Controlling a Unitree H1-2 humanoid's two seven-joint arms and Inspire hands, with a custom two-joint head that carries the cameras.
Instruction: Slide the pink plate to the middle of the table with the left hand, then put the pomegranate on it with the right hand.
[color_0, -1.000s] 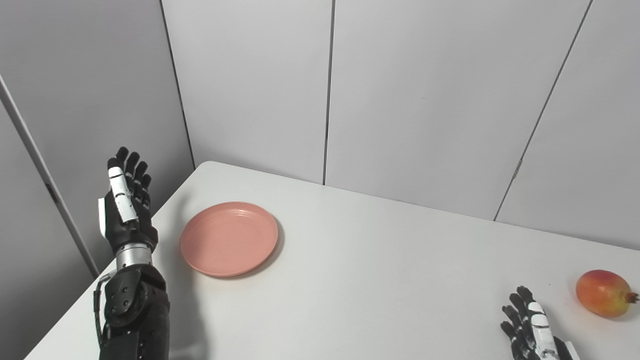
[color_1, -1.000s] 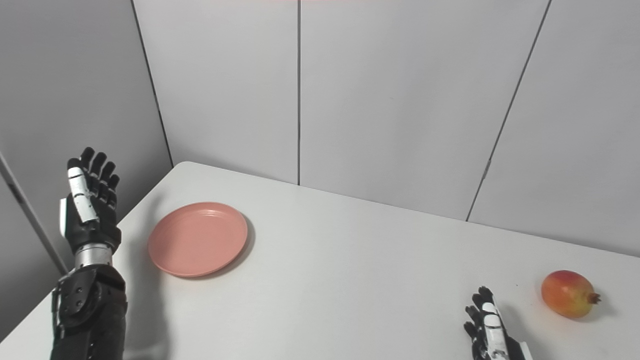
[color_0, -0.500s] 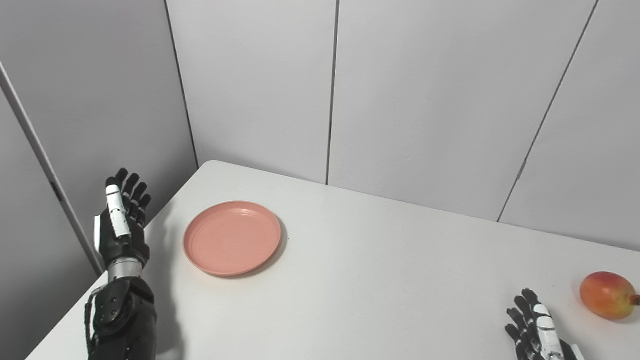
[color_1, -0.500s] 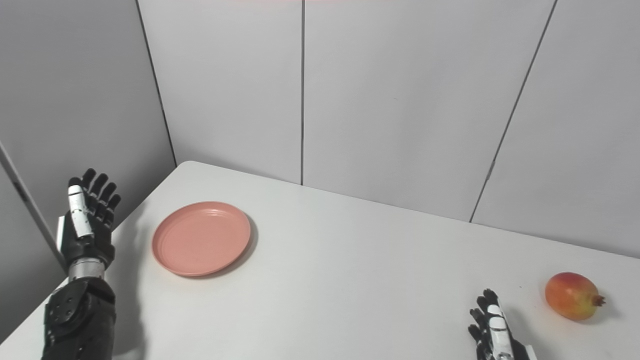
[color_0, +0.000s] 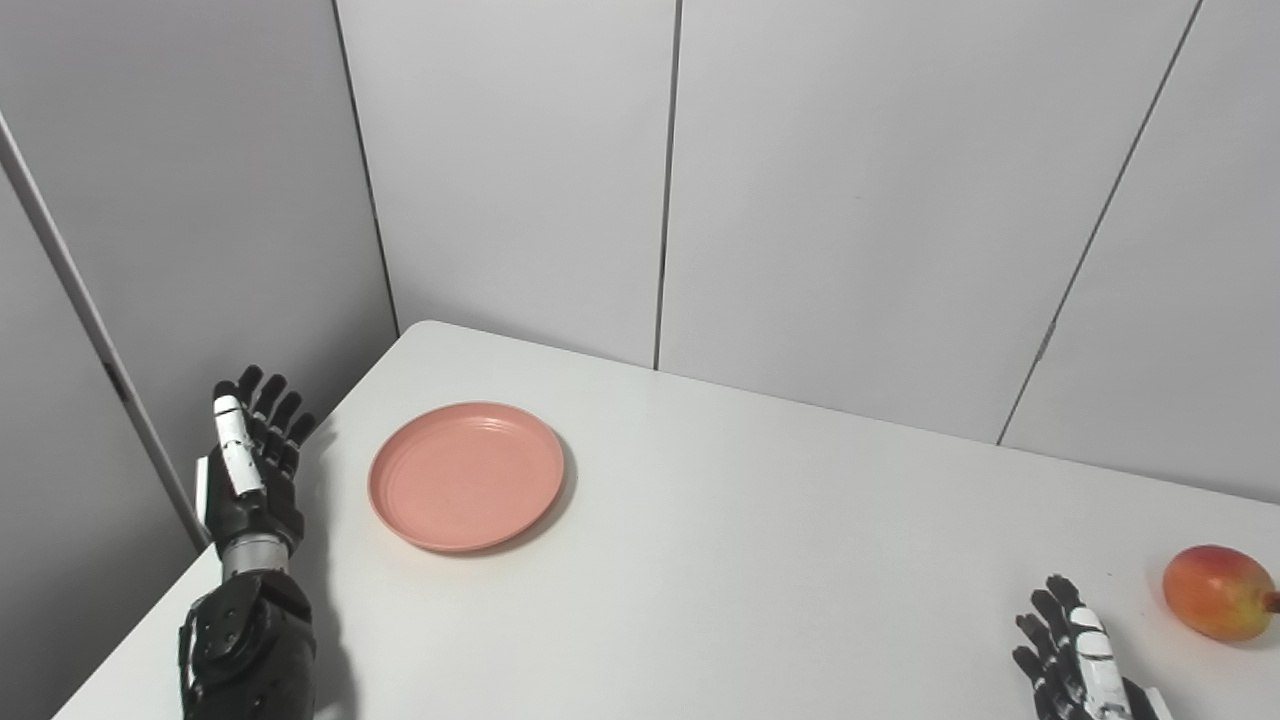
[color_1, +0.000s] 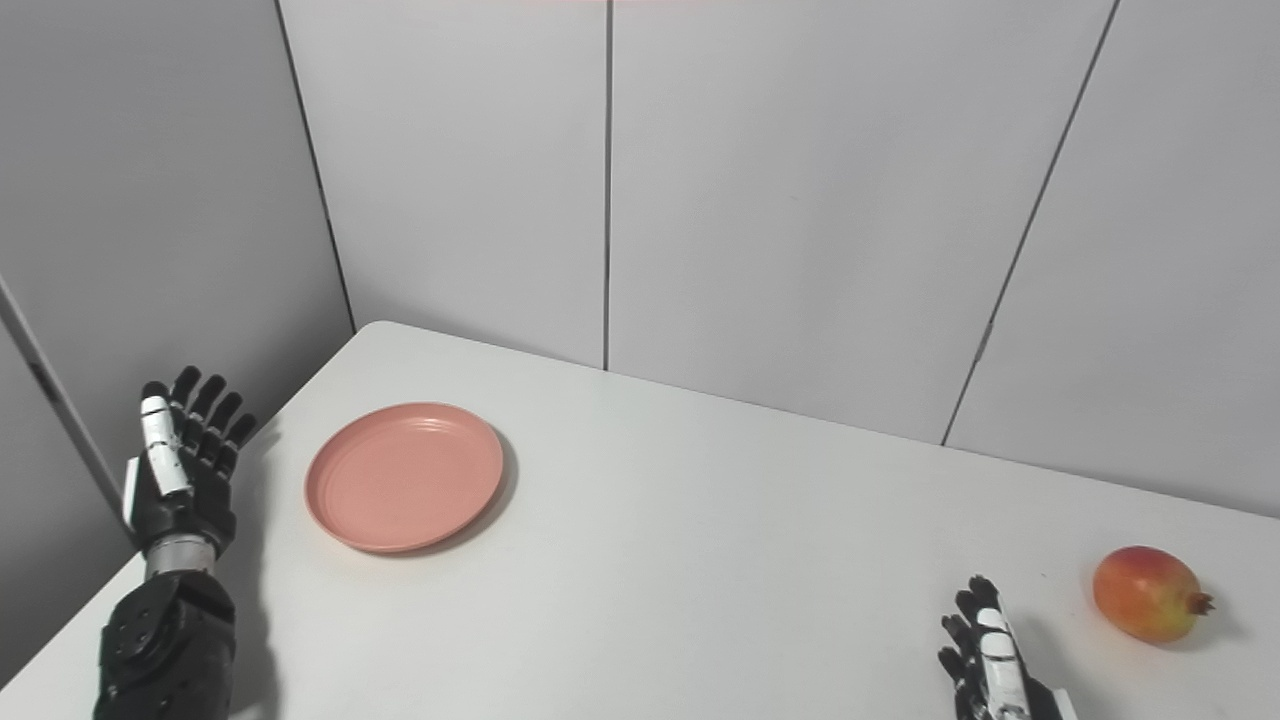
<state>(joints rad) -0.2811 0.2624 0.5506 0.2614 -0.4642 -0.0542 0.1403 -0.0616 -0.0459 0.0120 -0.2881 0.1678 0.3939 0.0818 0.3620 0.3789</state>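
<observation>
The pink plate (color_0: 466, 476) lies flat on the white table (color_0: 760, 560), toward its left side. My left hand (color_0: 250, 462) stands upright at the table's left edge, a little left of the plate and not touching it, open with fingers spread. A red-orange pomegranate (color_0: 1218, 592) rests near the table's right edge. My right hand (color_0: 1072, 672) is low at the bottom right, left of the fruit and apart from it, open and holding nothing; its lower part is cut off by the picture's edge.
Grey wall panels (color_0: 820, 190) rise close behind the table's far edge and along its left side. The table's left corner edge runs just beside my left forearm (color_0: 248, 650).
My left hand has come down and settled lower beside the table's left edge. The camera has shifted slightly. Plate, pomegranate and right hand have not moved.
</observation>
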